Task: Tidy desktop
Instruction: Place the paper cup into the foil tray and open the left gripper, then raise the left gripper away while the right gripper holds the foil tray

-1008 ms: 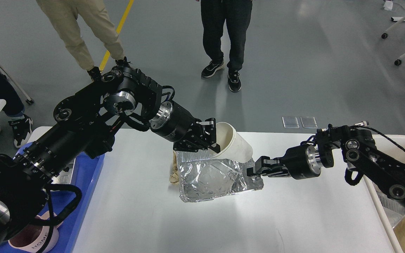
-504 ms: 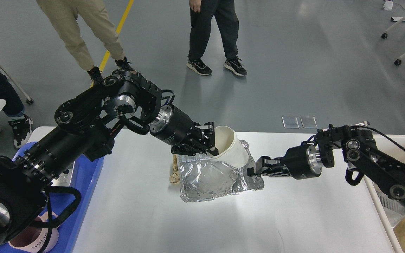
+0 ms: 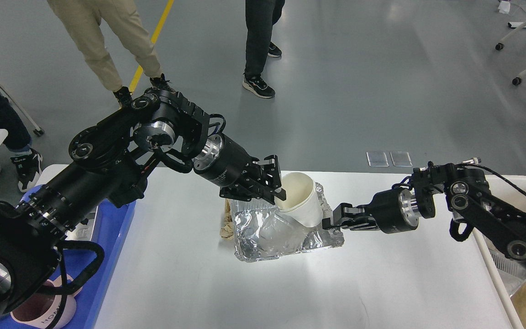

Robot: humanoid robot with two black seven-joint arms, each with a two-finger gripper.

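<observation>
Left tool point(image 3: 276, 191): fingers opening to let go of the near-left rim of a white paper cup point(image 3: 302, 201), one finger inside the mouth, one outside. Cup is tilted, mouth up and toward the left arm, base down inside a crumpled foil tray point(image 3: 272, 233).

Right tool point(image 3: 328, 222): at the foil tray's right edge, touching the foil just below the cup's base. Fingers look pressed onto the foil rim, but they're dark and small here, so can't tell for sure whether it's clamped.

Foil tray sits on the white tabletop point(image 3: 336, 283), about mid-width and nearer the far edge than the near one. A crumpled beige paper scrap point(image 3: 226, 227) lies against the tray's left side.

Blue plastic tray point(image 3: 107, 256) along the tabletop's left edge, mostly hidden by the left arm; a pinkish mug point(image 3: 46, 310) stands in its near end. Cream bin point(image 3: 525, 274) against the tabletop's right edge, partly behind the right arm.

Past the far edge: grey floor, legs of three people.
</observation>
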